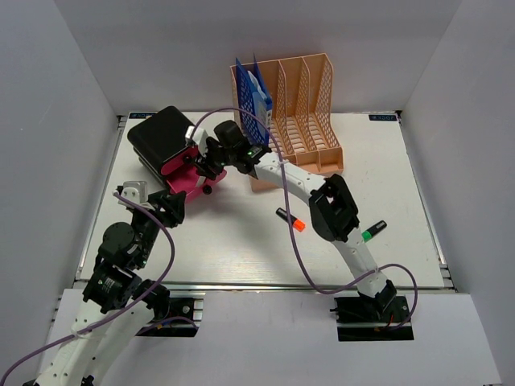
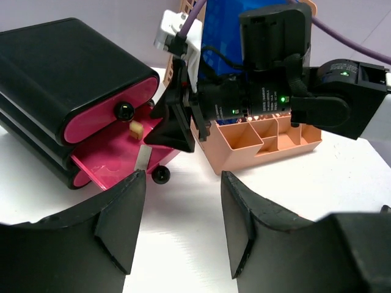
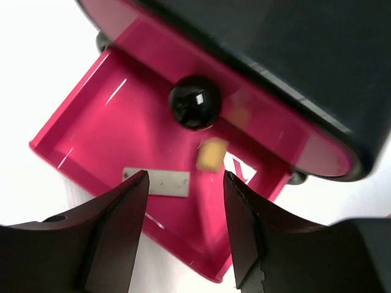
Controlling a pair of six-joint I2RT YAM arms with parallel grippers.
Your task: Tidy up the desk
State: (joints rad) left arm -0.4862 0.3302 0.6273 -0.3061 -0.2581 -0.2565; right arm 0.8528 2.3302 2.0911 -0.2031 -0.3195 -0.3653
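The white desk (image 1: 241, 253) holds a black drawer unit (image 1: 161, 135) at the back left, its lower pink drawer (image 1: 189, 181) pulled open. My right gripper (image 1: 203, 165) hangs open over that drawer. In the right wrist view the gripper (image 3: 185, 178) is above a flat white eraser (image 3: 157, 182) and a small yellow piece (image 3: 212, 152), below the upper drawer's black knob (image 3: 195, 102). My left gripper (image 1: 166, 207) is open and empty just in front of the drawer. Its wrist view shows the gripper (image 2: 183, 178) over the bare desk (image 2: 183, 244), facing the drawer (image 2: 116, 163).
A peach mesh file rack (image 1: 310, 121) with a blue folder (image 1: 253, 100) in its left slot stands at the back. A marker with an orange cap (image 1: 290, 219) and one with a green cap (image 1: 372, 232) lie near the right arm. Grey walls enclose the desk.
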